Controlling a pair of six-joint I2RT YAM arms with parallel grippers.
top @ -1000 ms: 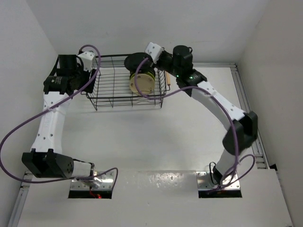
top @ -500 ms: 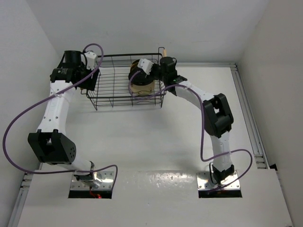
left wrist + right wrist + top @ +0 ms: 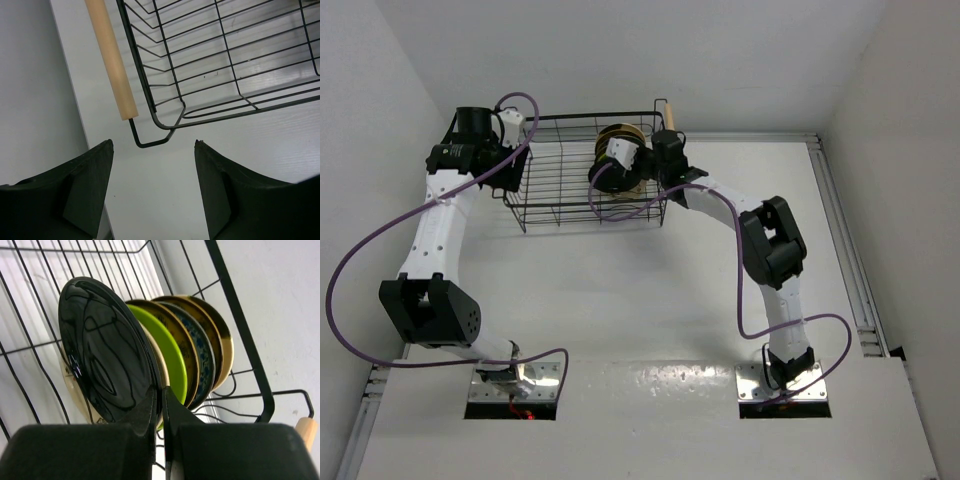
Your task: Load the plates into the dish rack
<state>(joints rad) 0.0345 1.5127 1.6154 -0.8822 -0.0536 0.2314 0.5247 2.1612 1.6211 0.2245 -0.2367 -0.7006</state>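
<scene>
The dish rack (image 3: 560, 190) is a black wire basket at the back of the table. In the right wrist view several plates stand on edge in a row at its right end: the glossy black plate (image 3: 105, 350), a cream rim (image 3: 161, 365), the lime green plate (image 3: 170, 352), a mustard-brown one (image 3: 184, 347), the teal-grey patterned one (image 3: 204, 352) and another mustard-brown one (image 3: 223, 345). My right gripper (image 3: 161, 392) is shut on the black plate's rim, inside the rack (image 3: 618, 170). My left gripper (image 3: 154, 145) is open and empty over the table beside the rack's left corner (image 3: 513, 155).
A light wooden handle (image 3: 111, 55) runs along the rack's left end, just ahead of my left fingers. The other wooden handle (image 3: 306, 430) is at the right end (image 3: 665, 112). White walls close in on the left, back and right.
My right gripper has carried the black plate down into the rack against the other plates. My left arm shifted down beside the rack's left end, then held still.
</scene>
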